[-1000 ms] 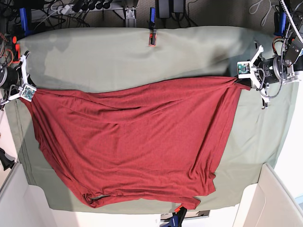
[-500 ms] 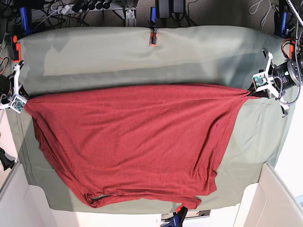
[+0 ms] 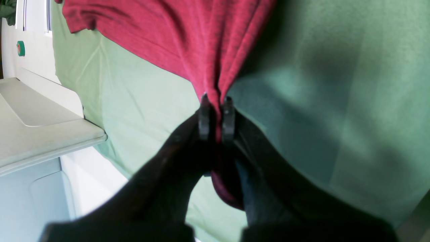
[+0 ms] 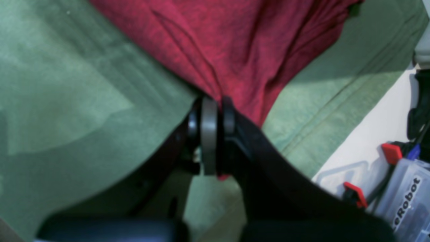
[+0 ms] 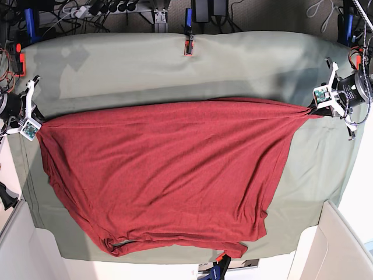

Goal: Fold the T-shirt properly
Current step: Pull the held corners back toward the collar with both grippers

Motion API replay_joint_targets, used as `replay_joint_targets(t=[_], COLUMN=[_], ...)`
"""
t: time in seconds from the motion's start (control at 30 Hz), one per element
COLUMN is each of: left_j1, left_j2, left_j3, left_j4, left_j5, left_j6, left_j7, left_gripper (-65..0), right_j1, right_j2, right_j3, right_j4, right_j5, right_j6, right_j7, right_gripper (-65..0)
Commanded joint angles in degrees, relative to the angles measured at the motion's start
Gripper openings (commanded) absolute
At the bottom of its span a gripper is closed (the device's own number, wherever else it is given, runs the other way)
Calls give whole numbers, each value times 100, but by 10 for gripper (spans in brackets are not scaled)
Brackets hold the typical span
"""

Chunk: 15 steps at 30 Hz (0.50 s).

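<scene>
Fingers (image 3: 203, 116) of the left gripper (image 5: 315, 111) and right gripper (image 5: 39, 123) pinch the T-shirt (image 5: 169, 169) at 3 and 9 o'clock; the T-shirt spans the counter (image 5: 175, 64). Judgement: keep tension even, lower flat.

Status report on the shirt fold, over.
Left gripper shut on T-shirt edge; right gripper shut on the opposite edge. Shirt stretched wide over green table cloth, not yet folded. Nothing in the way.
</scene>
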Motion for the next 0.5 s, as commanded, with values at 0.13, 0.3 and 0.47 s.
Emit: replay_joint_targets(t=[0.13, 0.3, 0.47], left_j1=[-63, -208, -870], left_j2=[-149, -151, -151], left_j3=[-85, -31, 452], left_j4=[35, 35, -173], left_j5=[46, 179, 293], left_j6=[42, 42, 42], left_j7=[-70, -184, -175], left_gripper=[-650, -650, -650], right_j1=[90, 92, 92], right_j2=[109, 109, 109], right_j3=[79, 79, 79], right_j4=[-149, -317, -319], right_j5=[120, 282, 284], right_j6=[-26, -26, -24], right_j7=[68, 63, 57], right_gripper=[-650, -650, -650])
